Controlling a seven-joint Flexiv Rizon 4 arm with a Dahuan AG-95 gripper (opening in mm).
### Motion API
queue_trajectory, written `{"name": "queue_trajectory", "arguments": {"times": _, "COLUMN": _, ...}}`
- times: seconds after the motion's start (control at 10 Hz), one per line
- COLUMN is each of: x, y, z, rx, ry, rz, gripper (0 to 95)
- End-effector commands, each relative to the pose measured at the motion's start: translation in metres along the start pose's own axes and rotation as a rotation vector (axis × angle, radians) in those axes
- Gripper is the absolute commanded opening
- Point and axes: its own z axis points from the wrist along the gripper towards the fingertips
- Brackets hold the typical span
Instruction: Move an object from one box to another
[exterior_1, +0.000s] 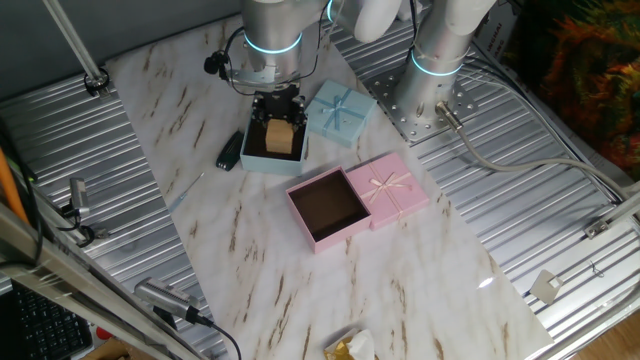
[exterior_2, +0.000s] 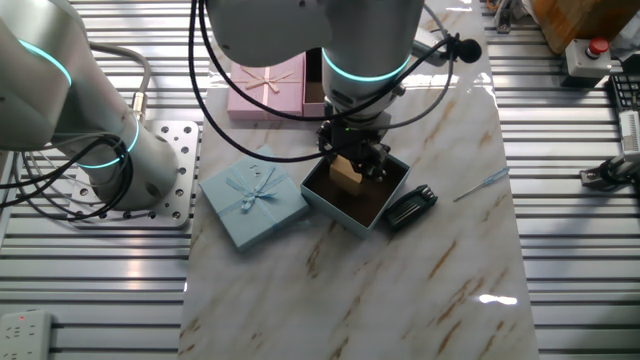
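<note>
The object, a small tan cube (exterior_1: 281, 138) (exterior_2: 346, 171), is held near the rim of the light blue box tray (exterior_1: 250, 160) (exterior_2: 372, 214) with its dark interior. My gripper (exterior_1: 280, 124) (exterior_2: 354, 163) reaches straight down over that tray, its black fingers (exterior_1: 262, 108) on either side of the cube and closed against it. The pink box tray (exterior_1: 312, 232) lies front right of it with nothing in its dark brown interior. In the other fixed view the arm hides most of that pink tray (exterior_2: 314, 92).
A light blue lid (exterior_1: 340, 110) (exterior_2: 252, 196) with a bow lies beside the blue tray. The pink lid (exterior_1: 392, 189) (exterior_2: 267, 84) touches the pink tray. A flat black item (exterior_1: 231, 150) (exterior_2: 410, 206) lies next to the blue tray. The arm's base (exterior_1: 432, 75) (exterior_2: 110, 150) stands nearby.
</note>
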Motion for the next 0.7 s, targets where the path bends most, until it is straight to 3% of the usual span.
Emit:
{"name": "queue_trajectory", "arguments": {"times": 0.1, "x": -0.003, "y": -0.002, "z": -0.002, "rx": 0.005, "ry": -0.002, "rz": 0.007, "gripper": 0.0}}
{"name": "queue_trajectory", "arguments": {"times": 0.7, "x": -0.016, "y": -0.011, "z": -0.002, "rx": 0.012, "ry": -0.005, "rz": 0.027, "gripper": 0.0}}
